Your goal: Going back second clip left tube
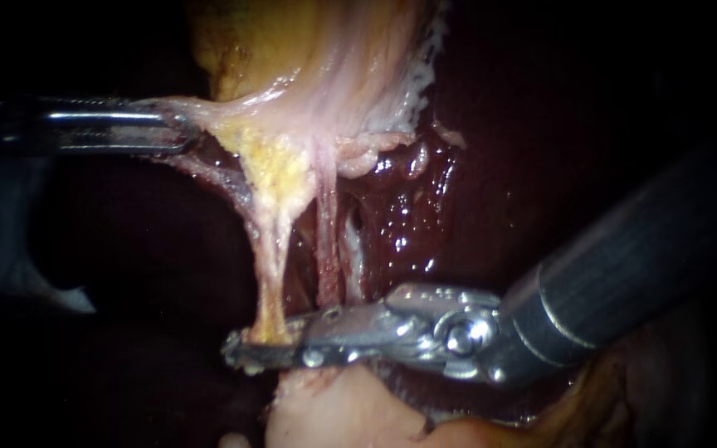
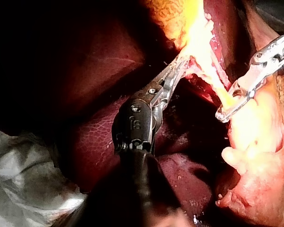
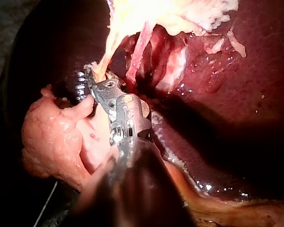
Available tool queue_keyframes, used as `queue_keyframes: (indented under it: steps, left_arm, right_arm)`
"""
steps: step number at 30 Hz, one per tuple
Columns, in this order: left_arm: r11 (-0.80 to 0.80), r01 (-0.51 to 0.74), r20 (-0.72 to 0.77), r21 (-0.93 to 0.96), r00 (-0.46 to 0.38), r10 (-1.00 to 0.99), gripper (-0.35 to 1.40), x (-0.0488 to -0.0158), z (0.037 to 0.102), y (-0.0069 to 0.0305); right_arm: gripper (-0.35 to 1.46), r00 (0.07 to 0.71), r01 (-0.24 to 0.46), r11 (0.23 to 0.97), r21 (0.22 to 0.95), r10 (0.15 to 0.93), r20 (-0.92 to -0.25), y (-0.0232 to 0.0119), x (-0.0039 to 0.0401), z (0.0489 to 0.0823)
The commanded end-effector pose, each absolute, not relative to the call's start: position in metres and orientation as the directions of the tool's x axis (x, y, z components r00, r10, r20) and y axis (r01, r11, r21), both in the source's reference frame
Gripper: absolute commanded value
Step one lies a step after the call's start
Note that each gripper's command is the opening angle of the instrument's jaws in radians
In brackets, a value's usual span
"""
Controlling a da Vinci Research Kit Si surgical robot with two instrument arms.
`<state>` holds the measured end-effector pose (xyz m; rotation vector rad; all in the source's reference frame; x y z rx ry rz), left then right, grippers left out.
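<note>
Close view of a pig's liver point(image 1: 458, 199), dark red and glistening, with the yellow-pink gallbladder point(image 1: 309, 58) at the far edge, cut off by the frame.

The left instrument point(image 1: 184, 131) comes in from the left. Its jaws are pressed together, pinching the gallbladder by its lower edge and drawing the tissue out to the left. Most of its shaft is lost in shadow.

Two thin strands hang from the gallbladder towards the near side. The left tube point(image 1: 269, 257) is yellowish, and a pink second tube point(image 1: 325, 241) runs just to its right.

The right instrument point(image 1: 263, 342) comes in from the right, its dark shaft ending in a bright metal wrist. Its jaws stand slightly spread at the lower end of the left tube. The right wrist view shows a narrow gap between them, with the tube passing through it. Metal covers the tube at that spot, so what sits on the tube there cannot be made out.

Below the jaws, a pale lump of tissue point(image 1: 334, 411) hides the tube's end.

In the left wrist view, crumpled grey material point(image 2: 23, 175) lies beside the liver, too dim to identify.
</note>
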<state>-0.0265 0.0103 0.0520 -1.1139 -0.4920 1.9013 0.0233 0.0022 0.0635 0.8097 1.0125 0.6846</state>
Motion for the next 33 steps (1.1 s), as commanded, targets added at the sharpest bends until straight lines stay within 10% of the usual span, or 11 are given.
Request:
queue_keyframes:
  steps: [1,4,11,33]
  left_arm:
    - [-0.557,-0.476,-0.511,-0.681,-0.237,0.826,-0.35,-0.0265,0.052,0.0103]
    - [-0.557,-0.475,-0.511,-0.681,-0.237,0.826,-0.35,-0.0264,0.052,0.0103]
    - [-0.557,-0.476,-0.511,-0.681,-0.237,0.826,-0.35,-0.0265,0.052,0.0103]
    - [-0.553,-0.477,-0.509,-0.683,-0.232,0.829,-0.35,-0.0265,0.0522,0.0102]
  right_arm:
    - [-0.35,0.378,-0.123,0.531,0.838,0.806,-0.456,0.0021,0.0233,0.0635]
    - [-0.35,0.379,-0.12,0.531,0.839,0.805,-0.456,0.0021,0.0233,0.0635]
    - [0.39,0.351,-0.083,0.58,0.81,0.778,-0.521,0.0021,0.0237,0.0636]
    - [0.5,0.356,-0.062,0.832,0.551,0.534,-0.767,0.0044,0.02,0.0652]
